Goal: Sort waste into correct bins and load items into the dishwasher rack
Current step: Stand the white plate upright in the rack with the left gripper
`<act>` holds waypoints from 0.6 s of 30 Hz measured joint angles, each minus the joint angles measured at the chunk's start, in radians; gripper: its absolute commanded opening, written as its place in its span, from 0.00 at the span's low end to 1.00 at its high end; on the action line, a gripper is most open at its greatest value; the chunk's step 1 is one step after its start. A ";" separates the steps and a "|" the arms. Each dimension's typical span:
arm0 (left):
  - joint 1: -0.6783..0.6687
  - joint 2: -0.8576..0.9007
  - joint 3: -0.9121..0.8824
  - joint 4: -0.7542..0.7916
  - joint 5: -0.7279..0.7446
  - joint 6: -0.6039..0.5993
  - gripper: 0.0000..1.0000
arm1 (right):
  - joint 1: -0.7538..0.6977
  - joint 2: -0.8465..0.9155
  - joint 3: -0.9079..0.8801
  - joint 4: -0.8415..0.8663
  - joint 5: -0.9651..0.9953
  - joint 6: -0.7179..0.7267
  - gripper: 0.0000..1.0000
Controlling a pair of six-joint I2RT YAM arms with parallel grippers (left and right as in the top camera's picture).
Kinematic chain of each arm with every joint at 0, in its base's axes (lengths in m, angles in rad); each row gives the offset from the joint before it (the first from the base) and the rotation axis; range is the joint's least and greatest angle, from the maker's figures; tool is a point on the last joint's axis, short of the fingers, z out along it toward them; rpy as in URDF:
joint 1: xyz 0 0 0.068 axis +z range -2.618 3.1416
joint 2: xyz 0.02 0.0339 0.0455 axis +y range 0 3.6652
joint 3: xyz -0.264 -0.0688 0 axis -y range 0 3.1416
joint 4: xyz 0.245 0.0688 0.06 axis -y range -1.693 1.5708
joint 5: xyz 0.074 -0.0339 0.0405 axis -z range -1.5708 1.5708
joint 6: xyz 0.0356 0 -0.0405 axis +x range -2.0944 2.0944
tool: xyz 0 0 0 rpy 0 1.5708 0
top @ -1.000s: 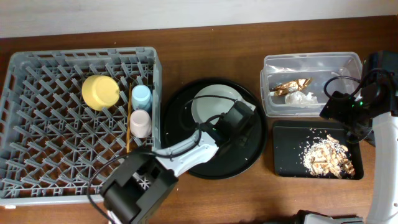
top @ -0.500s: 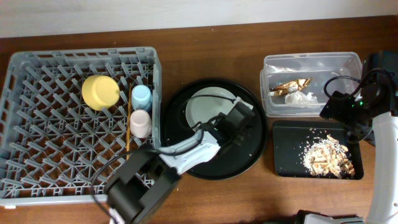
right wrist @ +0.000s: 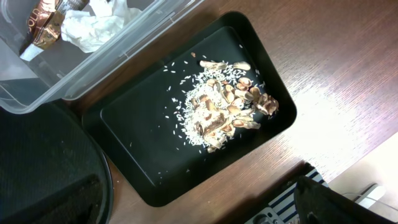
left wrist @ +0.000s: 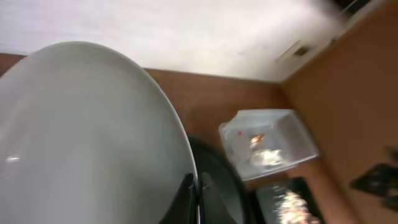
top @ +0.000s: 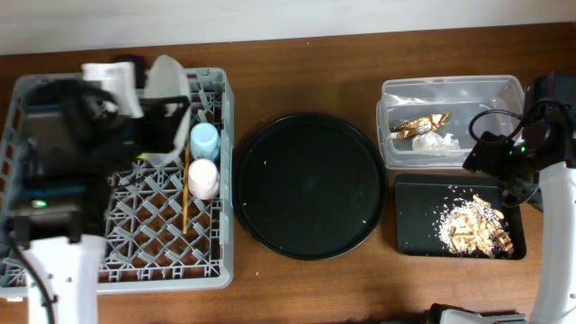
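Observation:
My left gripper [top: 169, 112] is shut on the rim of the pale grey-green plate [top: 168, 83] and holds it on edge above the back of the grey dishwasher rack [top: 144, 243]. In the left wrist view the fingers [left wrist: 185, 200] pinch the plate [left wrist: 81, 137]. The blue cup [top: 205, 139], pink cup [top: 202, 177] and chopsticks [top: 186, 198] stand in the rack. The yellow bowl is hidden under the arm. The wrapper [top: 421, 123] and tissue [top: 435, 141] lie in the clear tub [top: 450, 90]. The food scraps [top: 472, 225] lie in the black tray [top: 418, 220]. My right gripper [top: 506, 171] hovers over that tray's right end.
The large round black tray [top: 306, 184] sits bare between the rack and the bins. In the right wrist view the scraps [right wrist: 224, 106] spread over the black tray [right wrist: 143, 149], next to the tub [right wrist: 93, 62]. The table's right edge is close to the right arm.
My left arm has lifted the plate off the round black tray and swung left over the rack, with the plate now on edge. The right arm has not moved.

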 measured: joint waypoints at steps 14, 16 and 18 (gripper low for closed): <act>0.257 0.520 0.011 0.457 0.813 -0.178 0.00 | 0.000 0.000 0.000 0.000 0.000 0.000 0.99; 0.264 0.520 0.011 0.459 0.758 -0.193 0.00 | 0.000 0.000 0.000 0.000 0.000 0.000 0.99; 0.274 0.520 0.011 0.457 0.692 -0.201 0.00 | 0.000 0.000 0.000 0.000 0.000 0.001 0.99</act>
